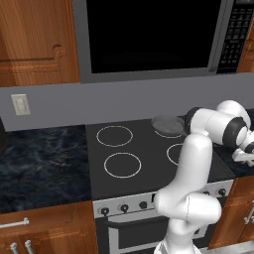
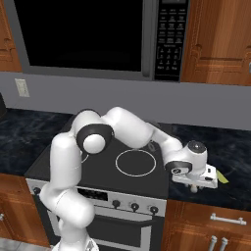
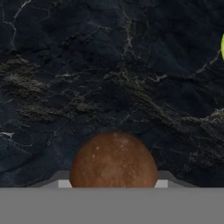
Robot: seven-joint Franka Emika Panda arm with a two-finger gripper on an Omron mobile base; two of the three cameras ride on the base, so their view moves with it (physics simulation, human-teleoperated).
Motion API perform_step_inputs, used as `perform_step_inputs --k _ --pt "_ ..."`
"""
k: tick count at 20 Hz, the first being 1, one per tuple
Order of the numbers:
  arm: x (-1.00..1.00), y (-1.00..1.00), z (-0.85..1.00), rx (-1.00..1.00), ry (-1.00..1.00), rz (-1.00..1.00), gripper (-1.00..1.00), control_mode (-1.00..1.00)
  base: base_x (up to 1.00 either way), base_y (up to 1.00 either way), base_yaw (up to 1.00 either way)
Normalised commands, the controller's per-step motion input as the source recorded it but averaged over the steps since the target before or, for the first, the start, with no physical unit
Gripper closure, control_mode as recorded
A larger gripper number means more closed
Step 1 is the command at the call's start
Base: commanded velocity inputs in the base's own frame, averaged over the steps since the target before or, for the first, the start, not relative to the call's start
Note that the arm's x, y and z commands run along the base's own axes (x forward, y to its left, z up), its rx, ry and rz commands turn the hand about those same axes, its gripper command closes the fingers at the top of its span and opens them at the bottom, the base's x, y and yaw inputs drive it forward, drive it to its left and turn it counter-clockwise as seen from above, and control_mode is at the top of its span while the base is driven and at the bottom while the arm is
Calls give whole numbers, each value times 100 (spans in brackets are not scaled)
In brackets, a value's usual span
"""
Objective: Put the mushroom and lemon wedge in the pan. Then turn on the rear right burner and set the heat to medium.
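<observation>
Left base view: pan sat on rear right burner. Right base view: gripper low over counter, lemon wedge just beside. Hand view: mushroom centred; grip state unclear. Best closed squarely, gently.

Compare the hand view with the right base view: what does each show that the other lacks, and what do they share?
Hand view alone: the mushroom, a brown rounded cap close up at the bottom, sitting between the finger tips.

Right base view alone: the stove top with its white burner rings, the knobs along the stove front, the microwave above, and the gripper lowered over the counter right of the stove.

Both: the dark marbled counter and a bit of the lemon wedge.
</observation>
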Motion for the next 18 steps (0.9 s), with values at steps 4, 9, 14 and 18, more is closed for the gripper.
perform_step_inputs --k 4,9,14,18 --pt "0 0 -4 0 0 0 100 -100 0 0 0" --pt "-2 6 -1 3 5 0 100 -100 0 0 0" --pt "-6 53 25 1 2 0 100 -100 0 0 0" --pt "0 54 55 0 0 0 100 -100 0 0 0"
